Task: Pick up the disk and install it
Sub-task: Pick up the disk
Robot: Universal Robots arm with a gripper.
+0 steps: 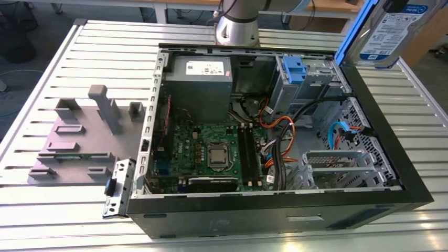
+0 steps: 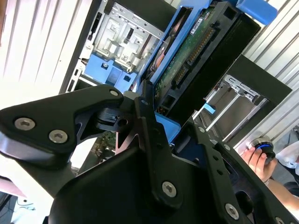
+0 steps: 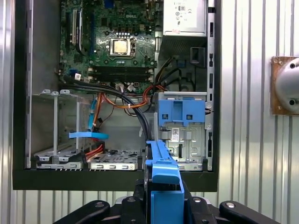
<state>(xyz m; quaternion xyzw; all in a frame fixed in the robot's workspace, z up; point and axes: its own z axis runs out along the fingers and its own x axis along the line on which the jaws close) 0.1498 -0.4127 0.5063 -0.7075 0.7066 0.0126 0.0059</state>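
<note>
Fingers (image 2: 154, 140) are clamping the disk (image 3: 163, 179) edge-on above the open case (image 3: 21, 179); transport step; needs alignment with the drive cage (image 3: 184, 140) beyond them.

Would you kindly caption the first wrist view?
Claw holds the disk edge-on above the open computer case.

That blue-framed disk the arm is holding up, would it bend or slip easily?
Probably stiff: the disk looks like a flat metal slab that stays straight while held on edge. Its blue frame looks like smooth plastic, so it might slide in a loose grip. The bare circuit board on its underside, seen in the second wrist view, suggests it dislikes knocks.
</note>
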